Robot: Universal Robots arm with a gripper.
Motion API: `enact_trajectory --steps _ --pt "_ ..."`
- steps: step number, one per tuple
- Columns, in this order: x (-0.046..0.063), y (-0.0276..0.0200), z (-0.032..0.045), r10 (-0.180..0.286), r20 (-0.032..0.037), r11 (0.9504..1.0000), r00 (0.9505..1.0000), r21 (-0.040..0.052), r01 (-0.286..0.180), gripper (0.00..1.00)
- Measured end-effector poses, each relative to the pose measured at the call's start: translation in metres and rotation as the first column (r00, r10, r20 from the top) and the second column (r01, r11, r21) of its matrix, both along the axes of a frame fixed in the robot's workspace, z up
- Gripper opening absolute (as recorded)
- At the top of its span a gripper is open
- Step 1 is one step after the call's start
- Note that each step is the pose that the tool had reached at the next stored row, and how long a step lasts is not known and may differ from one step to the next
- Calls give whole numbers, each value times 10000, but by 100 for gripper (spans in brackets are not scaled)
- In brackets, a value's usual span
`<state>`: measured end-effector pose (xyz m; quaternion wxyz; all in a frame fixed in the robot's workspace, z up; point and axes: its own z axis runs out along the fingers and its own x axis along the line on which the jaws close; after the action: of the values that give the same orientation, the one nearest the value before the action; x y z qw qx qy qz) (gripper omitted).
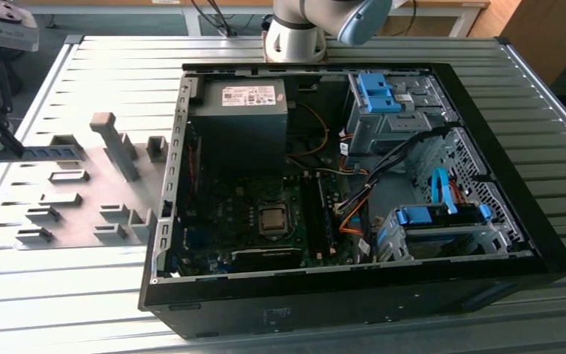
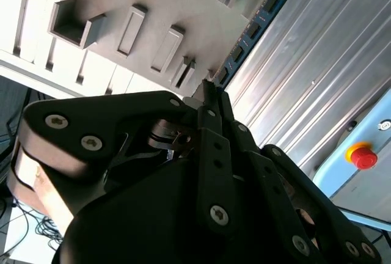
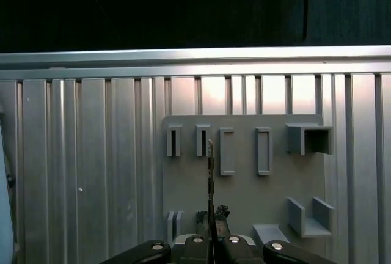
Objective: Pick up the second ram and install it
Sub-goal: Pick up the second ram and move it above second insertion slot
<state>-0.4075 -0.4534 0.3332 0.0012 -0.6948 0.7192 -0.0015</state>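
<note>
The second ram [image 1: 55, 153] is pinched near its middle by the gripper [image 1: 8, 150], clamped shut on it, at the exterior view's left above the grey holder plate [image 1: 86, 200], well apart from the open PC case [image 1: 362, 299]. It's judged light, stiff and fragile, so board edges are best gripped, contacts avoided. Counted: one stick, one gripper, one case; holder blocks [image 1: 68, 176] probably about a dozen.
</note>
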Motion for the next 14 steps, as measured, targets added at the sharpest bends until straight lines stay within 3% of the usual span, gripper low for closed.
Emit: enact_trajectory --steps 14 --pt "0 0 157 0 0 10000 10000 0 0 14"
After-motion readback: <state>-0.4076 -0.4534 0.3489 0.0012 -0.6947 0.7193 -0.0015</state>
